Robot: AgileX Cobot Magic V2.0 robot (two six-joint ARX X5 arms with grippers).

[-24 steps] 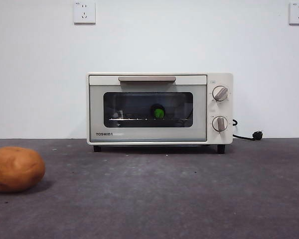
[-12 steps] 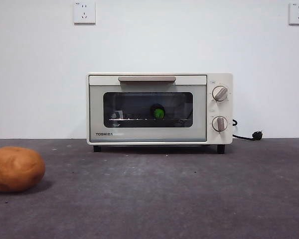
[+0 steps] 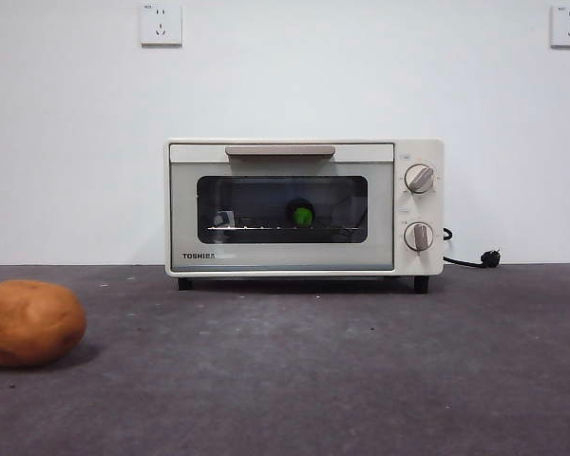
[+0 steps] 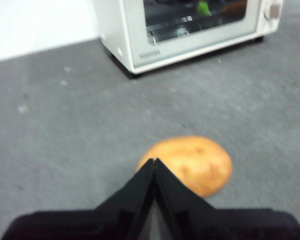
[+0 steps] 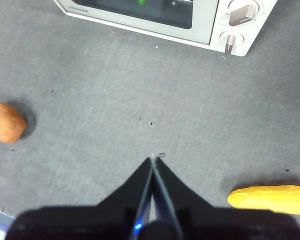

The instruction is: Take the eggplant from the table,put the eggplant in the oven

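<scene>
The desk (image 3: 361, 380) spreads dark grey around the cream oven (image 3: 304, 207), whose door is shut. Through its window the eggplant (image 3: 302, 216) shows on the rack, green cap toward the glass, so the job looks done. A potato (image 3: 30, 322) lies near the left pincer (image 4: 154, 161), and a yellow corn-like piece (image 5: 270, 199) lies beside the right pincer (image 5: 153, 159). Both pincers hang above the desk, pressed fully together and holding nothing. The likeliest slip from here: a careless swing of the left arm nudging the potato so it rolls
</scene>
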